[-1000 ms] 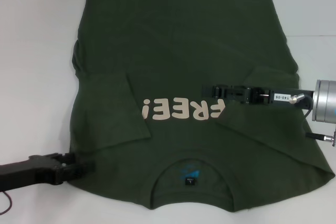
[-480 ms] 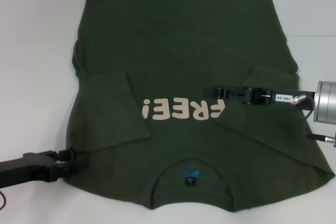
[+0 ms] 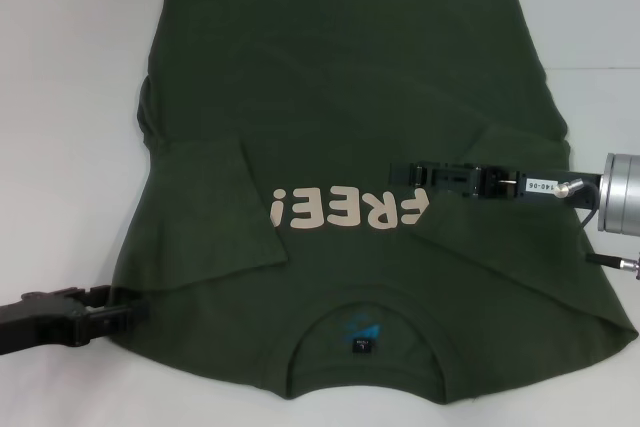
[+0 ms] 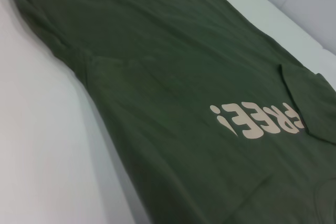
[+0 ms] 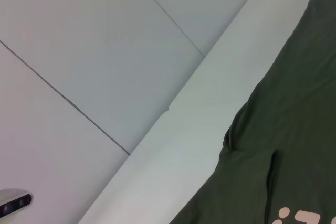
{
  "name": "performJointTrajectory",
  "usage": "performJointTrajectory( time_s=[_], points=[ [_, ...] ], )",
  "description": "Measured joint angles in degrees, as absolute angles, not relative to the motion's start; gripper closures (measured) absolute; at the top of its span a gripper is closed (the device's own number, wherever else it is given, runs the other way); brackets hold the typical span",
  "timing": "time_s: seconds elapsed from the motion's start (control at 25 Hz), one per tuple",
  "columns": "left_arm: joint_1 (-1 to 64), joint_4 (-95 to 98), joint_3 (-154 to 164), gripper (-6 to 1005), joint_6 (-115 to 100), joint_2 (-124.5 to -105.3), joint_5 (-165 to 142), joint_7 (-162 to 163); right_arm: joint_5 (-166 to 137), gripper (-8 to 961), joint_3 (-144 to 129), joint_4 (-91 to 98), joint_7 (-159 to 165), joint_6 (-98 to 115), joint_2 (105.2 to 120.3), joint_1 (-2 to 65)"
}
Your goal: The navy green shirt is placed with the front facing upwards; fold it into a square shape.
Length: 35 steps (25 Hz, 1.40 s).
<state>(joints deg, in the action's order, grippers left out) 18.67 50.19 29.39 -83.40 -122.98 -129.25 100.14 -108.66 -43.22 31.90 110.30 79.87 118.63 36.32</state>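
1. On the white table (image 3: 70, 97): the navy green shirt (image 3: 340, 77), spread flat with its front up and its collar (image 3: 362, 342) at the edge nearest the robot. Cream "FREE!" lettering (image 3: 335, 209) crosses the chest.
2. Left sleeve (image 3: 205, 209): folded inward over the body, its edge just beside the "!" of the lettering.
3. Right sleeve (image 3: 500, 197): folded inward, its tip covering the first letter of the lettering.
4. Left claw (image 3: 110, 309): low at the shirt's left shoulder corner, beside the collar end, fingertips touching the fabric edge. Whether its fingers pinch the cloth cannot be told.
5. Right claw (image 3: 408, 174): over the tip of the right sleeve, at the lettering's right end. It is open, not gripping the sleeve.
6. Left wrist view: shirt front and lettering only, no fingers shown.
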Motion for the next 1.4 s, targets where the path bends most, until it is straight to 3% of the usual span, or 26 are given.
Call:
performJointTrajectory(
  time_s=[1.4],
  points=[
    [17.93, 50.45, 27.94, 246, -84.07, -122.69, -132.18, 101.06, -108.70, 58, -43.06, 32.35, 111.09, 79.36, 118.54, 37.09]
  ],
)
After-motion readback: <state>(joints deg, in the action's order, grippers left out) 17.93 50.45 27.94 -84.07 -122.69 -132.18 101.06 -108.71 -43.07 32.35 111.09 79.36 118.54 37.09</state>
